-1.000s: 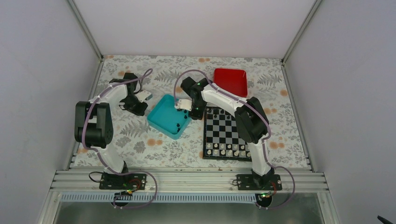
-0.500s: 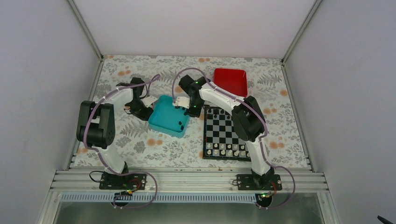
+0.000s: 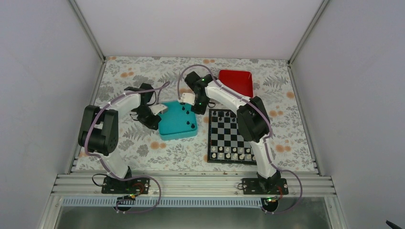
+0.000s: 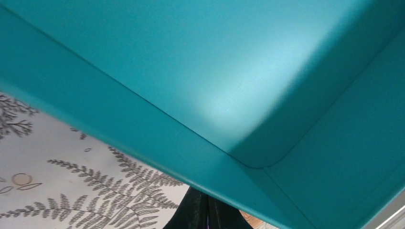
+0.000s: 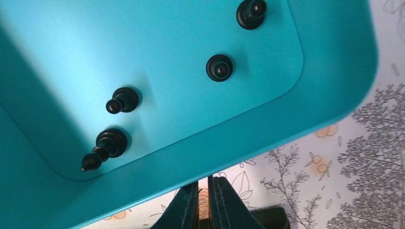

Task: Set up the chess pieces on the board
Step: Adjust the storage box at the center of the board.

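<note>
Tray edges: teal tray square to the board, a narrow strip of table between.
Open room: table stretches left of the tray and in front of it; red tray lies beyond.
Chess pieces: four on the tray floor, others on the board's far and near rows.
Right gripper: nearly closed, at the right rim.
Left gripper: closed, at the left rim.
Change: tray sat cornerwise a second ago, the left gripper apart from it.

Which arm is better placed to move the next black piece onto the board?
Likely right: the right gripper sits at the teal tray's rim by the black pieces, beside the board; the left gripper is opposite.
</note>
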`<state>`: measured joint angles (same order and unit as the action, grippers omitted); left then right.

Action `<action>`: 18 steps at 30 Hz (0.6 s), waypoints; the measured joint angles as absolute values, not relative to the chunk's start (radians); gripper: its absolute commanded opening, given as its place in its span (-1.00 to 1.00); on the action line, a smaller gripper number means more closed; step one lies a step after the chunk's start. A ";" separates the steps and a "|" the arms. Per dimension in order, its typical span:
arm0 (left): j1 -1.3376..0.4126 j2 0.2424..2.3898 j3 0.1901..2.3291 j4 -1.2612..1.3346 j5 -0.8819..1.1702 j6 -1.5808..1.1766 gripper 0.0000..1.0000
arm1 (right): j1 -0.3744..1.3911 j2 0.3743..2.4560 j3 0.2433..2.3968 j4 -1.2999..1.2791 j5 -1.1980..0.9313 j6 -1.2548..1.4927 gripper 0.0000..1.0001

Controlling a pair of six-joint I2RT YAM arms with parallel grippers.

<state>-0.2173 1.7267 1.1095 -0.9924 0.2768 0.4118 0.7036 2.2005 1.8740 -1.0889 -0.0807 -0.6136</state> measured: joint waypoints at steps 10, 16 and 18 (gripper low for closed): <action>-0.238 1.727 1.117 -1.030 0.275 0.415 -0.68 | 0.699 2.208 1.914 -1.098 -0.069 -0.628 -0.67; -0.228 1.711 1.131 -1.065 0.237 0.438 0.38 | 0.700 2.186 1.930 -1.135 -0.064 -0.641 -0.31; -0.215 1.681 1.134 -1.077 0.223 0.444 0.51 | 0.704 2.166 1.940 -1.149 -0.057 -0.647 -0.20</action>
